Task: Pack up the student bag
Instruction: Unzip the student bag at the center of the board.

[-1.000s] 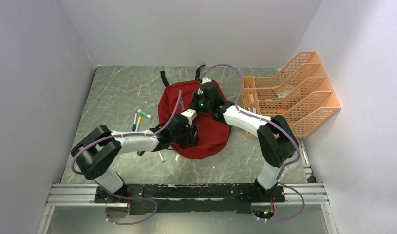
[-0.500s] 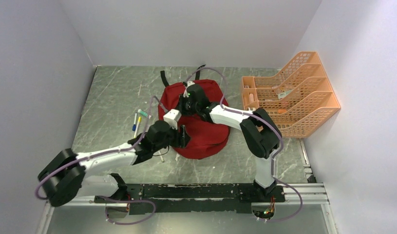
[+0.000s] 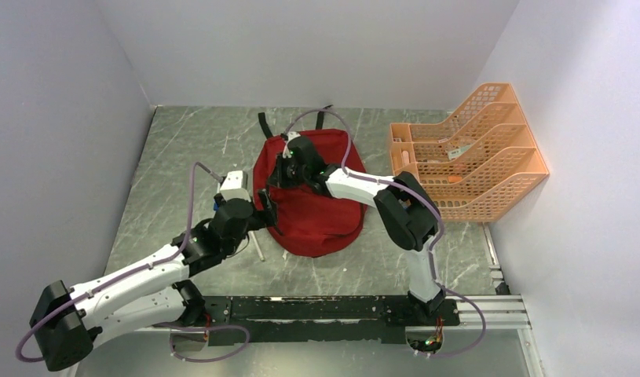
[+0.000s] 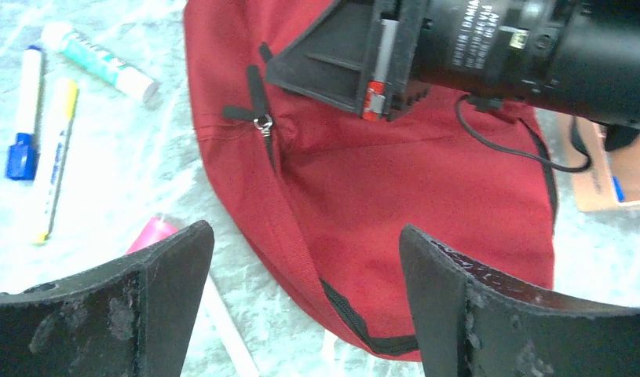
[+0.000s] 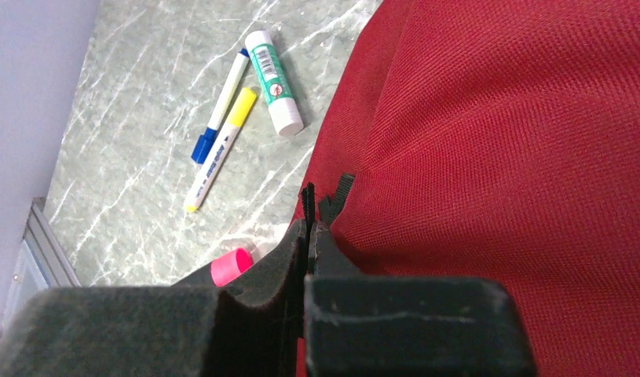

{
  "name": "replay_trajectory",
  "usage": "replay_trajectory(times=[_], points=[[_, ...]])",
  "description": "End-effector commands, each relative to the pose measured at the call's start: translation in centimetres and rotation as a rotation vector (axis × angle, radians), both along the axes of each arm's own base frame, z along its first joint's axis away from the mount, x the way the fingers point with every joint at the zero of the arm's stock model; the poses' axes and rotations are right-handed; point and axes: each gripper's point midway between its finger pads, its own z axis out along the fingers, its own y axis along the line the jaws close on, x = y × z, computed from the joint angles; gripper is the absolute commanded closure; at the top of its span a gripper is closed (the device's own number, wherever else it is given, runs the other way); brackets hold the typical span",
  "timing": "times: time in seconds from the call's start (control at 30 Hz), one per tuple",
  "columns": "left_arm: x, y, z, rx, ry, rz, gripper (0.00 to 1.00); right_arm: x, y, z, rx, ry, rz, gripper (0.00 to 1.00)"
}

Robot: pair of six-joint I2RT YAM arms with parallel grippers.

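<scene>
The student bag (image 3: pixel 324 216) is a dark red backpack lying flat in the middle of the table, also seen in the left wrist view (image 4: pixel 426 188) and the right wrist view (image 5: pixel 497 157). My right gripper (image 3: pixel 276 175) rests on the bag's upper left edge. Its jaws (image 5: pixel 307 228) are shut on a black zipper pull (image 5: pixel 307 196). My left gripper (image 3: pixel 265 212) hovers at the bag's left edge, open (image 4: pixel 301 232), nothing between its fingers. The zipper line (image 4: pixel 379 334) along the bag's near edge looks closed.
Left of the bag lie a blue marker (image 5: pixel 222 102), a yellow marker (image 5: pixel 222 145), a glue stick (image 5: pixel 275 82) and a pink-capped item (image 5: pixel 230 267). A thin white stick (image 3: pixel 257 247) lies near the left gripper. An orange mesh file organizer (image 3: pixel 466 149) stands at the right.
My left arm drew back to the left off the bag and its jaws opened wider. My right gripper slid left across the bag's top, still shut.
</scene>
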Motion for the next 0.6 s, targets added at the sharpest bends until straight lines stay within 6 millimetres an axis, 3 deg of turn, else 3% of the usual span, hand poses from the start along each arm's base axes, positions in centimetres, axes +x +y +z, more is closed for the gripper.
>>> replay_trajectory(times=[0.0, 0.17, 0.3, 0.57], points=[[0.6, 2.2, 0.3, 0.081, 0.028, 0.119, 0.06, -0.7, 1.7, 1.2, 0.019, -0.039, 0.058, 1.0], [0.8, 2.3, 0.4, 0.074, 0.033, 0.13, 0.02, -0.5, 1.7, 2.4, 0.01, -0.088, 0.08, 1.0], [1.5, 3.1, 0.3, 0.06, 0.051, 0.143, 0.02, -0.4, 1.4, 3.0, -0.007, -0.11, 0.086, 0.86], [5.5, 4.8, -0.3, -0.002, 0.142, 0.108, 0.02, -0.2, -2.1, 6.8, -0.088, -0.242, 0.024, 0.65]])
